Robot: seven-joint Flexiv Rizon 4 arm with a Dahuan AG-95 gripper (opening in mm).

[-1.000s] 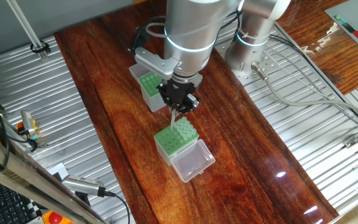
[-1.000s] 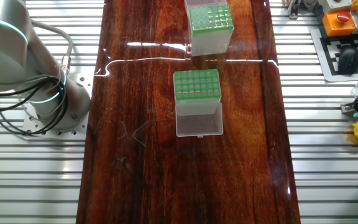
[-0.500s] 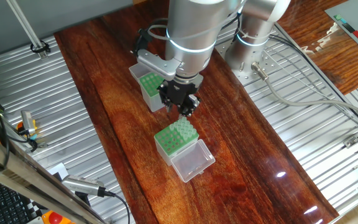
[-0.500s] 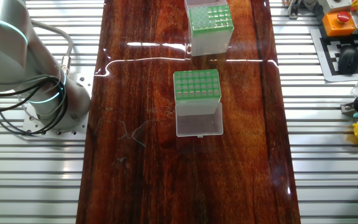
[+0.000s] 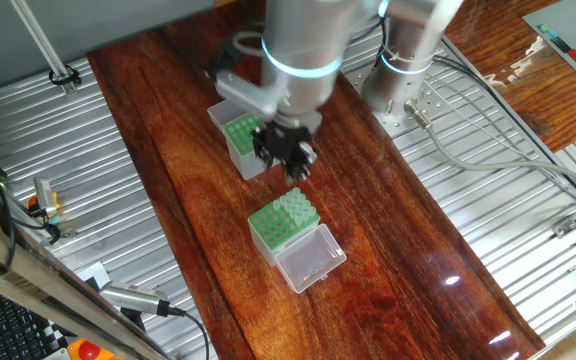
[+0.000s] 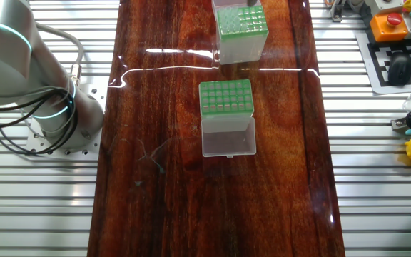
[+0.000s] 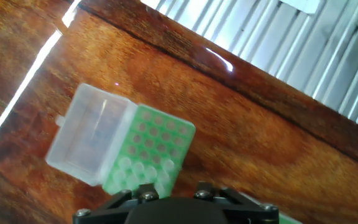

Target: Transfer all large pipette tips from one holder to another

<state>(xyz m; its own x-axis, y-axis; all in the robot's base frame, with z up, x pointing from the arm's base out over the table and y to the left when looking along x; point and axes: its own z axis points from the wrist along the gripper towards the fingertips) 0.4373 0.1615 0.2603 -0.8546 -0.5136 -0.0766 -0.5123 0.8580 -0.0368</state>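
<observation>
Since pincer (image 5: pixel 290 163) moved, hangs between boxes

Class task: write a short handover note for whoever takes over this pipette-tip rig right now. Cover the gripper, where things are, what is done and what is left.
Gripper: hovers over the table between the two boxes. It is partly open; no tip is seen in it.
Taller holder: just behind the gripper.
Shorter box: in front of the gripper, clear lid folded open.
Done: some large pipette tips stand in rows along one edge of the shorter box's green plate.
Left: its other holes look empty. How many tips remain in the taller holder cannot be read.
</observation>
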